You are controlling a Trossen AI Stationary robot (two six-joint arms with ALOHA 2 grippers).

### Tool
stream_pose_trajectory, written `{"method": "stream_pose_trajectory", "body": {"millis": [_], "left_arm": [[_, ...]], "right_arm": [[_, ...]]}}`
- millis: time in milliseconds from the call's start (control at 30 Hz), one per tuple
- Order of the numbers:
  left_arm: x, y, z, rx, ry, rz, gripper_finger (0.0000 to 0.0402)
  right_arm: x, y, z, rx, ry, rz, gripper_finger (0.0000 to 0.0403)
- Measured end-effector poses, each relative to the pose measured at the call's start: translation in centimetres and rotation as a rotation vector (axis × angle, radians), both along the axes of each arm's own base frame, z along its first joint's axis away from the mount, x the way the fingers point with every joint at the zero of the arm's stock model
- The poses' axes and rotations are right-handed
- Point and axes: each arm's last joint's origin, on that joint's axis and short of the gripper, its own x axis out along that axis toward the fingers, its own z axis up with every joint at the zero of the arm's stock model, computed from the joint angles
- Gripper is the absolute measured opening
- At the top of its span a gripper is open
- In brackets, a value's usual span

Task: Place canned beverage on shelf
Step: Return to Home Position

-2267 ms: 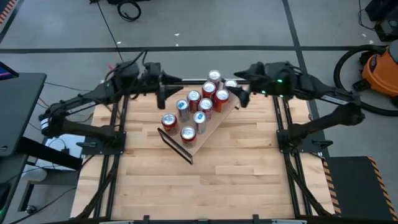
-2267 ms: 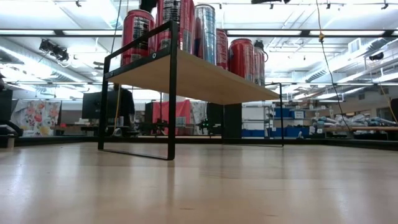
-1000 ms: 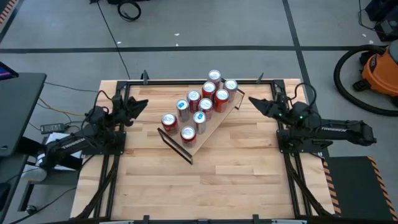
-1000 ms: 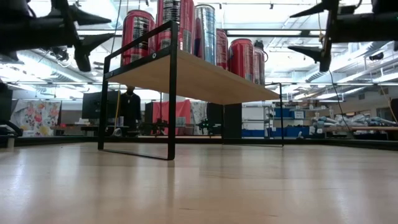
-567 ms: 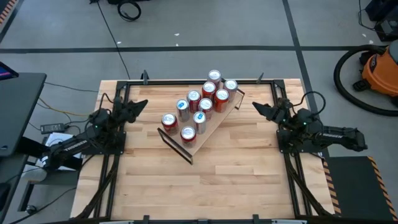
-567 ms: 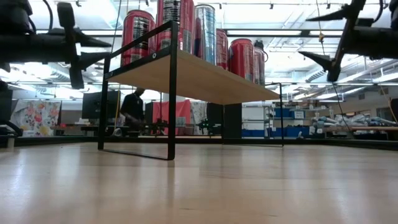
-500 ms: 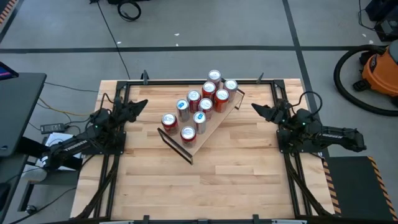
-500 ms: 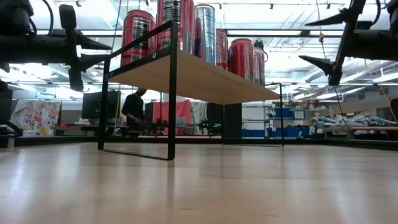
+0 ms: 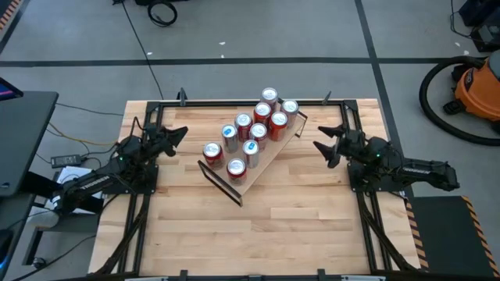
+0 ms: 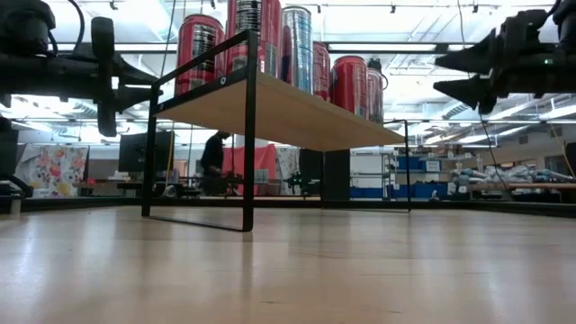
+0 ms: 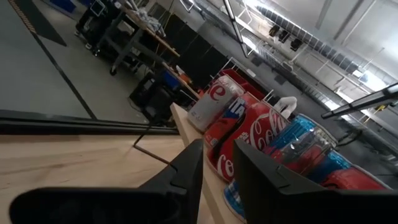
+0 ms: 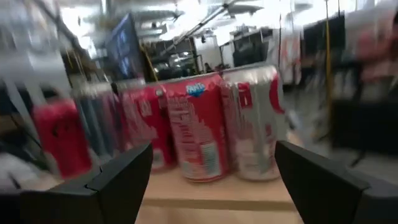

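High view: the shelf (image 9: 264, 161) stands at a slant on the far middle of the table (image 9: 297, 226), bearing two rows of upright cans (image 9: 258, 131) (red and red-silver among them). The left gripper (image 9: 178, 137) hangs near the table's left edge, the right gripper (image 9: 322, 151) near its right edge. Each is clear of the shelf, the left nearly shut, the right open, holding nothing.

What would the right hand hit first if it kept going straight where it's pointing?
Probably the red soda can at the end of the light-wood, black-framed shelf. The open right hand points at it, though depth is unclear.
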Motion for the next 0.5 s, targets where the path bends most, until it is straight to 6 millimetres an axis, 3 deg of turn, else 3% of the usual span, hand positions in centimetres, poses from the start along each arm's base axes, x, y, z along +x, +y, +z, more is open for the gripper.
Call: {"method": "stream_pose_trajectory", "body": {"millis": [167,500], "left_arm": [[0.0,0.0,0.0,0.0,0.0,0.0,0.0094],[0.0,0.0,0.0,0.001,0.001,0.0,0.0094]], "right_arm": [[0.0,0.0,-0.01,-0.194,0.088,-0.042,0.0348],[0.0,0.0,-0.01,-0.163,0.074,-0.035,0.0348]]}}
